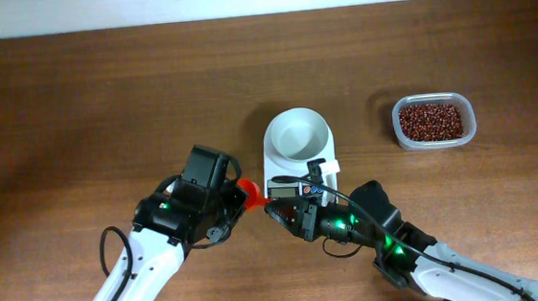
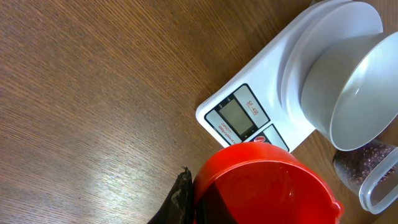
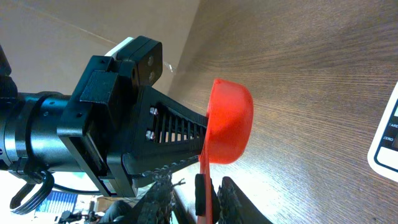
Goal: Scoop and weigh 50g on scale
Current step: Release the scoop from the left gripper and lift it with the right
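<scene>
Over my brown wooden bench [image 1: 101,96], left claw [image 1: 238,199] grips the red scoop [image 1: 249,190]; right claw [image 1: 279,210], I cannot tell

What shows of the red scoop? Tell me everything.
The red scoop is glossy plastic: a round bowl on a thin flat handle. It looks empty. It is held just off the display end of the scale. The left hand grips the bowl's rim, across from the handle; the handle's free end lies between the right hand's fingers, which look not fully closed.
</scene>
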Robot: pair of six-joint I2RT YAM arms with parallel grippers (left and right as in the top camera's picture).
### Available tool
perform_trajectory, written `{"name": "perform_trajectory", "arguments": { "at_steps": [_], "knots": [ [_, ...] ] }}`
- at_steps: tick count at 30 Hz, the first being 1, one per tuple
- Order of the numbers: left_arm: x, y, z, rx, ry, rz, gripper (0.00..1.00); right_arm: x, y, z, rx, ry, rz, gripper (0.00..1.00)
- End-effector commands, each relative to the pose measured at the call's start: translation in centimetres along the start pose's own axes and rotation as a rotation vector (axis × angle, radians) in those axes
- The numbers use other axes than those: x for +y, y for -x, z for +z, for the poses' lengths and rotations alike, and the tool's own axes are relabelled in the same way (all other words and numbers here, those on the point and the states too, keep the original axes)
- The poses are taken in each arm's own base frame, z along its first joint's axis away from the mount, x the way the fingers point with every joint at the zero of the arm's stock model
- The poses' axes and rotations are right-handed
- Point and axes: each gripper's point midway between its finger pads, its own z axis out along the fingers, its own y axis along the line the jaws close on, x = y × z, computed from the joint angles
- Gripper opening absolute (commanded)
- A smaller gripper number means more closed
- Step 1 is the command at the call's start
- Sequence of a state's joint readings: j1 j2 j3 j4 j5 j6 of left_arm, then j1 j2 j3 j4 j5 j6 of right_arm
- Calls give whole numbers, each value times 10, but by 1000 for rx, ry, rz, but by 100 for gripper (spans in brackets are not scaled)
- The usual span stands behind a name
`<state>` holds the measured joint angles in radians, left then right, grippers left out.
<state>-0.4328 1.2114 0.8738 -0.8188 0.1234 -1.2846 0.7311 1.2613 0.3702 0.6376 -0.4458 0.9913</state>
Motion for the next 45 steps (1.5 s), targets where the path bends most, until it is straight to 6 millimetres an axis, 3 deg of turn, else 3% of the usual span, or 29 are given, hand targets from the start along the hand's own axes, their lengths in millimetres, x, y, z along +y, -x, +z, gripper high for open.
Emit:
{"name": "perform_trajectory", "arguments": {
  "at_steps": [1, 10, 25, 26, 28, 29, 32, 34, 37, 39, 40, 41, 42, 44, 45],
  "knots": [
    [2, 0, -1, -11, 7, 3, 0, 6, 0, 2, 6, 17, -15, 26],
    [6, -1, -1, -6, 23, 2, 0, 6, 0, 2, 6, 17, -15, 24],
    [7, -1, -1, -6, 25, 1, 0, 3, -7, 2, 41, 11, -3, 4],
    [7, -1, -1, -6, 25, 2, 9, 5, -10, 2, 56, 21, -3, 4],
    [7, -1, -1, -7, 24, 1, 45, 7, -13, 2, 73, 32, -3, 4],
    [5, 0, -1, -9, 17, 1, 54, 3, -14, 2, 77, 17, 1, 4],
    [-11, 11, -7, -43, -62, -10, 64, -14, -26, 0, 127, -47, -70, 4],
    [-11, 38, -27, -140, -109, 12, 66, -25, -33, -3, 161, -86, -115, 4],
    [-8, 59, -53, -257, -152, 51, 66, -27, -31, -18, 178, -107, -127, 4],
    [-8, 60, -55, -268, -154, 51, 68, -23, -16, -37, 128, -126, -121, 4],
    [-8, 60, -53, -264, -150, 51, 68, -3, 3, -50, 57, -70, -155, 4],
    [-8, 59, -53, -262, -149, 50, 78, 14, 21, -65, -20, -31, -188, 4],
    [-6, 59, -53, -260, -144, 49, 100, 29, 38, -81, -105, -3, -226, 4],
    [-8, 56, -52, -244, -151, 52, 88, 52, 63, -112, -253, 32, -298, 4],
    [-10, 52, -52, -218, -163, 55, 43, 61, 73, -128, -321, 43, -316, 4]
  ]
}}
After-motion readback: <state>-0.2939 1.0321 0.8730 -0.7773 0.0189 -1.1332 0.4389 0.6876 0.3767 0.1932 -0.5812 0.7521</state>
